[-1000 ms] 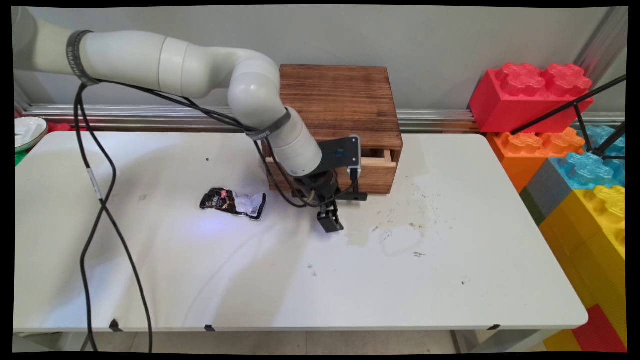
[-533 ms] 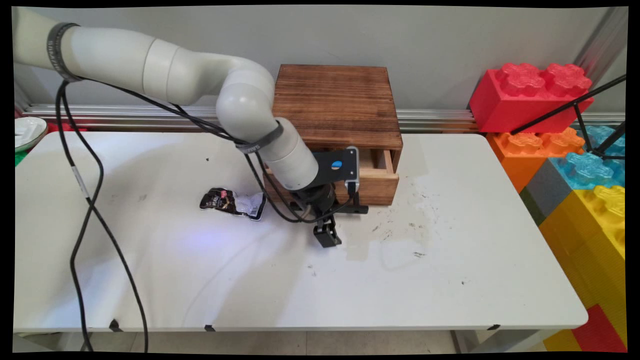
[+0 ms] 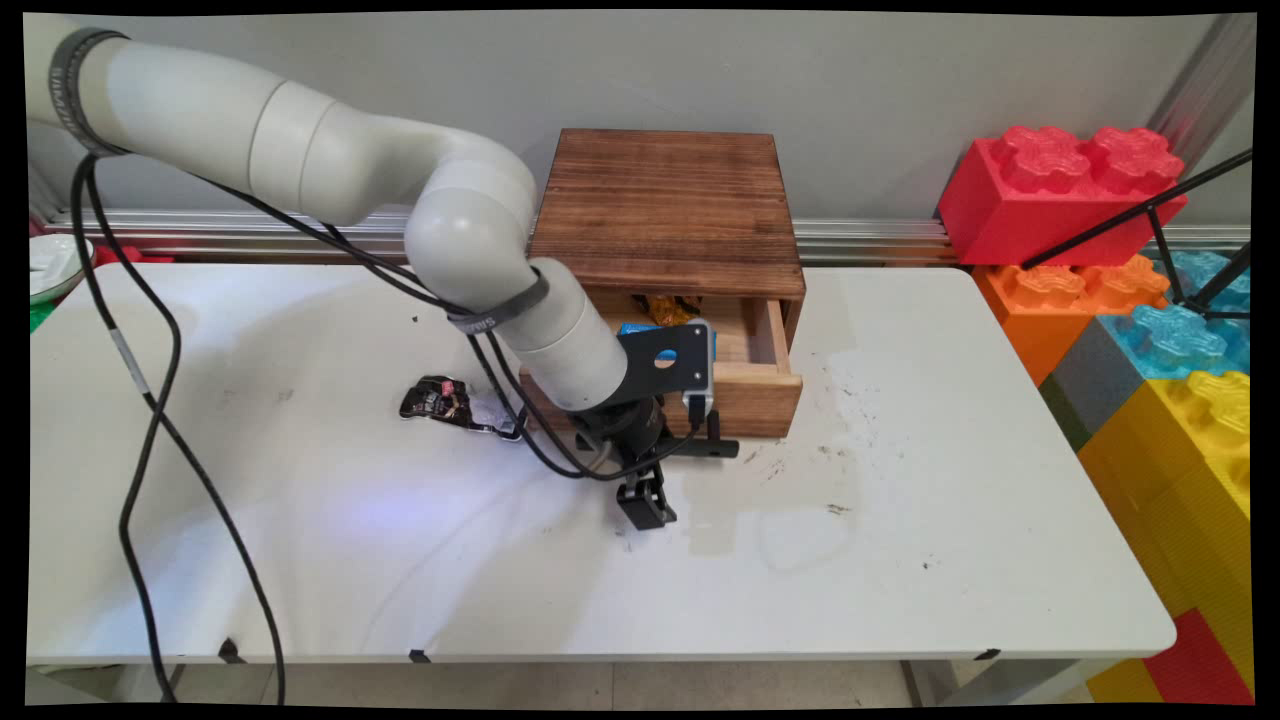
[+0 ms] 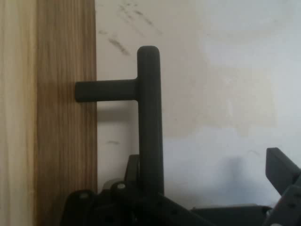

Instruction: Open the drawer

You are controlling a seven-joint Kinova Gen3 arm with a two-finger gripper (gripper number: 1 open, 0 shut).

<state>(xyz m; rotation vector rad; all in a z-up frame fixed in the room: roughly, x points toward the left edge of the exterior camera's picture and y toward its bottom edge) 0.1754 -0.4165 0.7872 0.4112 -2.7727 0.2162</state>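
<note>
A dark wooden box (image 3: 665, 205) stands at the table's back, and its drawer (image 3: 755, 385) is pulled partly out. Inside the drawer lie a gold packet (image 3: 665, 308) and a blue item (image 3: 633, 328). The drawer's black T-shaped handle (image 3: 715, 447) (image 4: 149, 108) sticks out from the wooden front (image 4: 66, 117). My gripper (image 3: 648, 488) (image 4: 207, 165) is open and points down at the handle. One finger (image 4: 133, 165) sits between the bar and the drawer front, hooked behind the bar. The other finger (image 4: 281, 169) stands far off over the bare table.
A crumpled black and silver pouch (image 3: 462, 404) lies on the table left of the box, with black cables (image 3: 150, 400) hanging over that side. Big red, orange, blue and yellow toy blocks (image 3: 1120, 260) stack beyond the table's right edge. A white dish (image 3: 55, 262) sits far left.
The drawer has slid out toward the table's near side with my gripper at its handle. The opening now shows the gold packet and blue item inside.
</note>
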